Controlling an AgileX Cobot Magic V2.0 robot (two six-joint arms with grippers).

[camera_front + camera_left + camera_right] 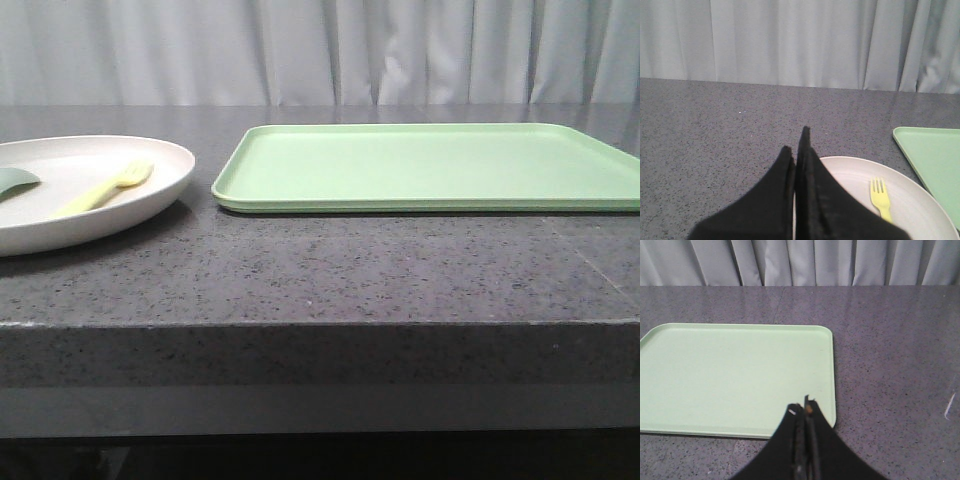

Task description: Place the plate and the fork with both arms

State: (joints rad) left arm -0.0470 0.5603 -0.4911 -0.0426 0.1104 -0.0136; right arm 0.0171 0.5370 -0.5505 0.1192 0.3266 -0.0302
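The cream plate (150, 160) sits on the dark table at the far left in the front view. The pale-yellow fork (105, 188) lies on it, tines toward the back right. Both show in the left wrist view, the plate (920, 200) and the fork (880, 197). My left gripper (797, 145) is shut and empty, above the plate's near-left rim. My right gripper (804, 407) is shut and empty, above the near right corner of the green tray (730, 375). Neither gripper shows in the front view.
The flat light-green tray (430, 165) lies on the table right of the plate. A grey-green utensil (15, 182) rests on the plate's left side. A grey curtain hangs behind the table. The table's front edge (320, 325) runs across the front view.
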